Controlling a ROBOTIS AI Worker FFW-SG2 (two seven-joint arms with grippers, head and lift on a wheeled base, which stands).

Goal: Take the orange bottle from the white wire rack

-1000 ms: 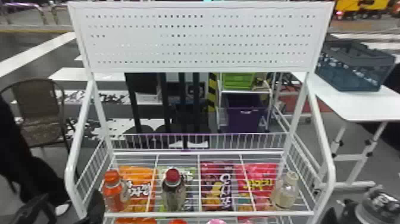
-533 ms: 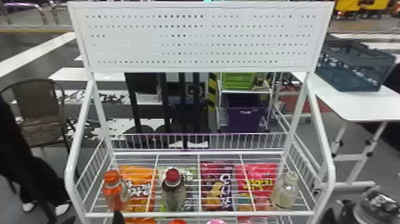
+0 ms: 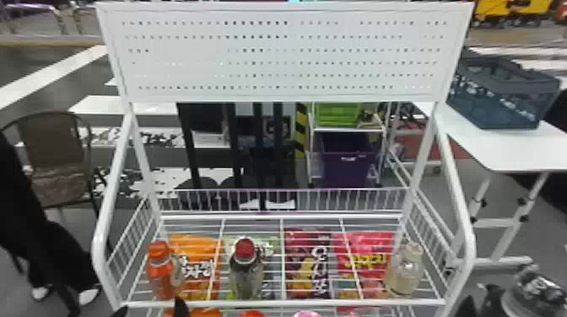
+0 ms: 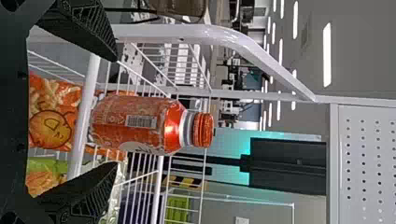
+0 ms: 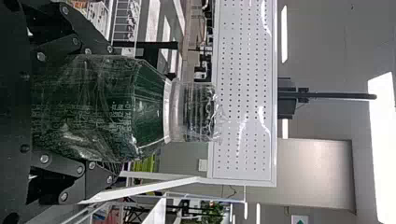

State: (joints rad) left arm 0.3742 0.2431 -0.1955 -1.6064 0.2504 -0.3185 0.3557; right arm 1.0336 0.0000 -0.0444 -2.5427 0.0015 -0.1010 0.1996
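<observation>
In the head view the orange bottle (image 3: pixel 160 272) stands upright at the left end of the white wire rack (image 3: pixel 270 303). My left gripper (image 3: pixel 149 311) is at the bottom edge, just in front of it. The left wrist view has the orange bottle (image 4: pixel 140 123) beyond the open fingers of my left gripper (image 4: pixel 116 112), lined up with the gap between them and not held. At the bottom right of the head view, my right gripper (image 3: pixel 491 301) is beside a dark bottle (image 3: pixel 533 295). The right wrist view shows my right gripper (image 5: pixel 112 109) shut on this dark green bottle (image 5: pixel 98 107).
A red-capped bottle (image 3: pixel 246 269) and a pale bottle (image 3: pixel 406 269) also stand on the shelf. Snack bags (image 3: pixel 310 261) lie beneath the wires. White side posts frame the rack. A white table (image 3: pixel 506 147) with a dark crate (image 3: pixel 502 92) is at the right.
My left gripper has moved down to in front of the orange bottle. The right arm, with the dark bottle, has shifted only slightly.
</observation>
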